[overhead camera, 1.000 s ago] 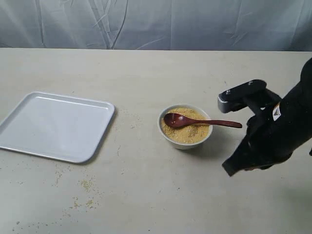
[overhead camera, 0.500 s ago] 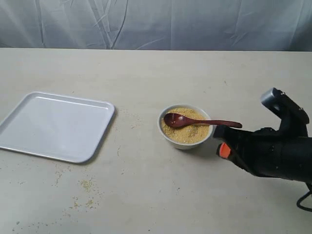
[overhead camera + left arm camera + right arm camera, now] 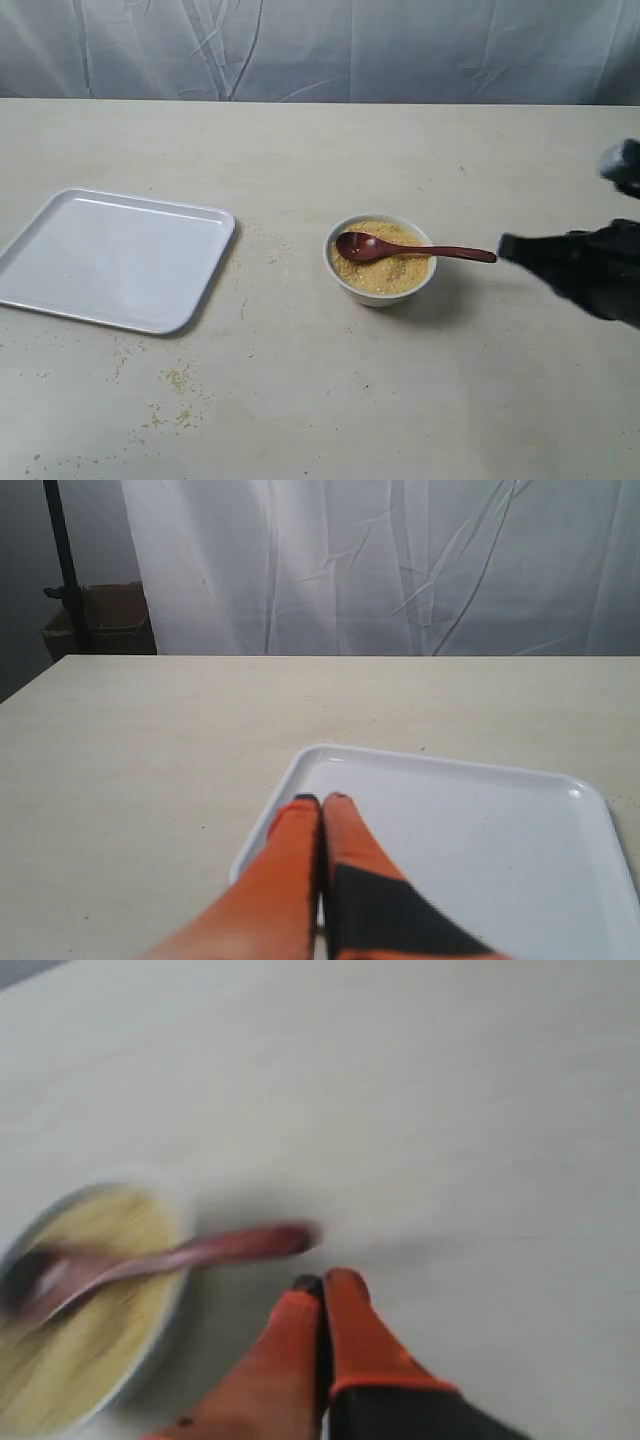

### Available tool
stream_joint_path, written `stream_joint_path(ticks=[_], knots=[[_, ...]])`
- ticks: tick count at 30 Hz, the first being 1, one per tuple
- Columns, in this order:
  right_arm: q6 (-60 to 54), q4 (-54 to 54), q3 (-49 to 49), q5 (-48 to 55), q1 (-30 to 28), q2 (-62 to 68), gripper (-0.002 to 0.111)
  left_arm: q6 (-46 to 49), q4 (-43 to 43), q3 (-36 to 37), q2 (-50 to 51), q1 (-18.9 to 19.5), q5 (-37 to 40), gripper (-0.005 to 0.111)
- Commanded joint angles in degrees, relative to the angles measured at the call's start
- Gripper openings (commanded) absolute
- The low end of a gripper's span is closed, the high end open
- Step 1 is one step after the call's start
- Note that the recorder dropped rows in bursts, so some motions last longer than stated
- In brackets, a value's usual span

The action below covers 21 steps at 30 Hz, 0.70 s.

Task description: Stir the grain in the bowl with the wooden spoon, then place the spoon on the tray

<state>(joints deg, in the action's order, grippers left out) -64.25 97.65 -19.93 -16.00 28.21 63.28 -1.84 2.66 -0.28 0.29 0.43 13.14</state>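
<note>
The small white bowl holds yellow grain at the table's middle. The dark wooden spoon lies across it, scoop in the grain, handle end sticking out over the rim to the right. My right gripper is shut and empty, its tip just right of the handle's end; the blurred right wrist view shows the gripper close beside the spoon handle, apart from it. The white tray lies at the left. My left gripper is shut above the tray.
Spilled grain is scattered on the table in front of the tray. A pale curtain hangs behind the table's far edge. A cardboard box stands beyond the table in the left wrist view.
The right arm has swung and drawn back to the right, its tip now level with the spoon handle's end. Spoon, bowl and tray have not moved.
</note>
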Motion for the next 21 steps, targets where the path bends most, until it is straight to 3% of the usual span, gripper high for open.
stream_joint_path(ticks=[1,4,7,9,13,17,19,21], knots=[[14.58,2.3,-0.28,-15.44,-0.23,-0.17,-0.001,-0.06,-0.15,0.28,-0.29,0.05,-0.64,0.0],[30.99,-3.76,-0.28,-2.15,-0.23,-0.3,-0.001,-0.06,-0.15,0.28,-0.29,0.05,-0.64,0.0],[53.24,-30.65,-2.27,11.54,-0.12,0.92,-0.001,-0.06,-0.15,0.28,-0.29,0.05,-0.64,0.0],[59.89,-43.58,-3.59,18.06,-0.12,1.58,-0.001,-0.06,-0.15,0.28,-0.29,0.05,-0.64,0.0],[52.14,-53.2,-3.88,29.08,-0.12,1.64,-0.001,-0.06,-0.16,0.28,-0.29,0.05,-0.75,0.0],[37.96,-53.53,-3.88,41.0,-0.23,3.39,-0.001,-0.06,-0.16,0.28,-0.29,0.05,-0.75,0.0],[38.81,-50.52,-3.52,40.52,-0.23,4.43,-0.001,-0.06,-0.16,0.28,-0.29,0.05,-0.75,0.0],[38.31,-40.2,-2.03,32.92,-0.1,4.58,-0.001,-0.06,-0.16,0.28,-0.29,0.05,-0.75,0.0]])
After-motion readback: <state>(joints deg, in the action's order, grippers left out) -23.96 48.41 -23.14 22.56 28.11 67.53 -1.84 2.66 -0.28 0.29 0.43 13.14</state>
